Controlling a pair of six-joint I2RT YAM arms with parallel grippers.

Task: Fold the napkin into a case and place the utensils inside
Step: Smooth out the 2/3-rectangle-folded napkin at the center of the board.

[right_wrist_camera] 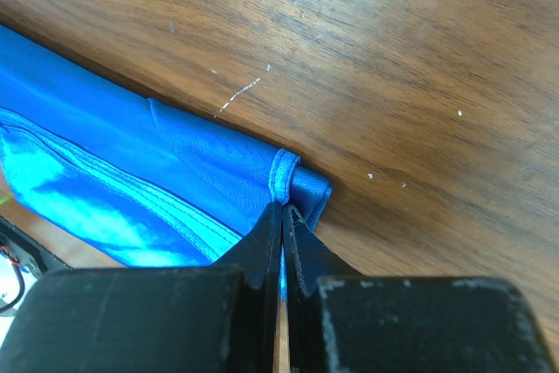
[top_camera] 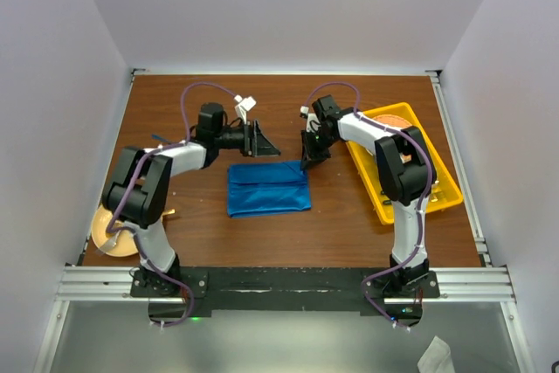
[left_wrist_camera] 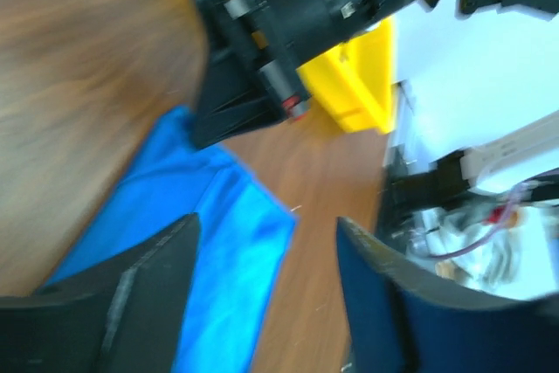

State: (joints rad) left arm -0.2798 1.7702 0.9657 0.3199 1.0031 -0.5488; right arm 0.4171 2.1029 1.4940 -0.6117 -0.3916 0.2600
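The napkin (top_camera: 267, 188) lies mid-table as a flat blue oblong, folded into layers. My right gripper (top_camera: 307, 162) stands at its far right corner. In the right wrist view this gripper (right_wrist_camera: 284, 214) is shut on the hemmed corner of the napkin (right_wrist_camera: 175, 172), with a sliver of blue between the fingers. My left gripper (top_camera: 265, 144) hovers over the middle of the napkin's far edge, turned towards the right arm. In the left wrist view it (left_wrist_camera: 266, 272) is open with nothing between its fingers, over the edge of the napkin (left_wrist_camera: 205, 242). The utensils cannot be made out in any view.
A yellow tray (top_camera: 441, 183) holding a brown dish sits at the right, behind the right arm, and also shows in the left wrist view (left_wrist_camera: 354, 85). A tan plate (top_camera: 106, 235) lies at the near left by the left arm's base. White walls surround the table.
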